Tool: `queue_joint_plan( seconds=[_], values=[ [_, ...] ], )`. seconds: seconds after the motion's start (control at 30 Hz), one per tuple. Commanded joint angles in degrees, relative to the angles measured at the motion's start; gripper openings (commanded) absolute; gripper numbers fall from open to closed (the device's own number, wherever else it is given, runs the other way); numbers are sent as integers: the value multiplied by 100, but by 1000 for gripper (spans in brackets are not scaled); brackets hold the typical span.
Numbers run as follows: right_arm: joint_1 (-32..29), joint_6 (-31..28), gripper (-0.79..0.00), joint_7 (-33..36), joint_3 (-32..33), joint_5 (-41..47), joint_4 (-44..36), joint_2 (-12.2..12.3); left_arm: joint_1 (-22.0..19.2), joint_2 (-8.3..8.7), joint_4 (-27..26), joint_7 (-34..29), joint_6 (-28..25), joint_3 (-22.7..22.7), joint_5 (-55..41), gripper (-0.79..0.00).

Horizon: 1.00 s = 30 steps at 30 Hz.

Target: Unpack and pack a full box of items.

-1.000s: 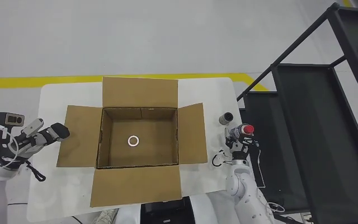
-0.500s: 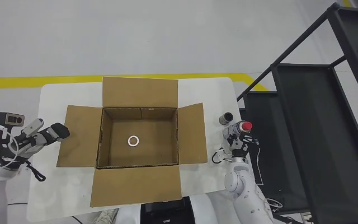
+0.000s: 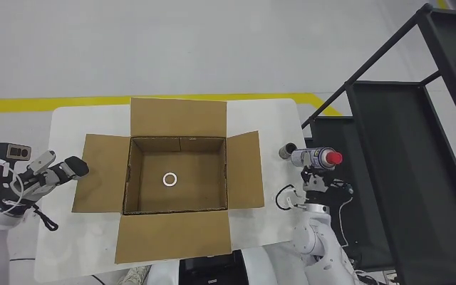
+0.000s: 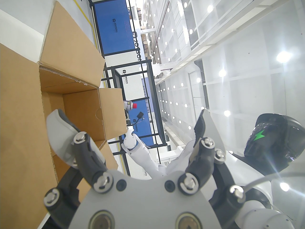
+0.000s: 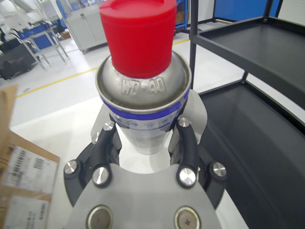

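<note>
My right tool (image 5: 147, 131) is pinching the spray can (image 3: 317, 157) low on its body, out at three o'clock of the box (image 3: 178, 117), by the surface (image 3: 281, 117) edge. Lifting it, I reckon: keep it clear of the small dark cylinder (image 3: 287, 151) at its nine o'clock, base flat before letting go. Left tool (image 4: 129, 120), spread, hangs at nine o'clock of the box.

Metal can (image 5: 143, 91) — matt cardboard box (image 3: 178, 117)

I have a white table (image 3: 78, 121) across the middle of the top view. An open cardboard box (image 3: 178, 117) sits at its centre with all four flaps spread out. A small dark cylinder (image 3: 286, 151) sits right of the box, near the table's right edge.
</note>
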Motion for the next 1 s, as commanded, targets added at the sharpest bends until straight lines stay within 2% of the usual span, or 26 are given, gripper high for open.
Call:
queue_joint_plan(
  seconds=[0.0, 0.23, 0.4, 0.47, 0.67, 0.97],
  values=[
    [-303, -231, -785, -40, -5, 82, -682, 6, 0, 0, 0, 0, 0, 0, 0, 0],
    [-939, -849, -785, -203, -357, -294, -2057, 32, 0, 0, 0, 0, 0, 0, 0, 0],
    [-1201, -1533, -785, 244, -943, -542, -2578, 72, 0, 0, 0, 0, 0, 0, 0, 0],
    [-1211, -1690, -785, 654, -1138, -742, -2596, 94, 0, 0, 0, 0, 0, 0, 0, 0],
    [-1088, -1676, -785, 2213, -1636, -986, -2497, 135, 0, 0, 0, 0, 0, 0, 0, 0],
    [-499, -1265, -785, 3315, -2137, -1184, -1911, 137, 0, 0, 0, 0, 0, 0, 0, 0]
  ],
)
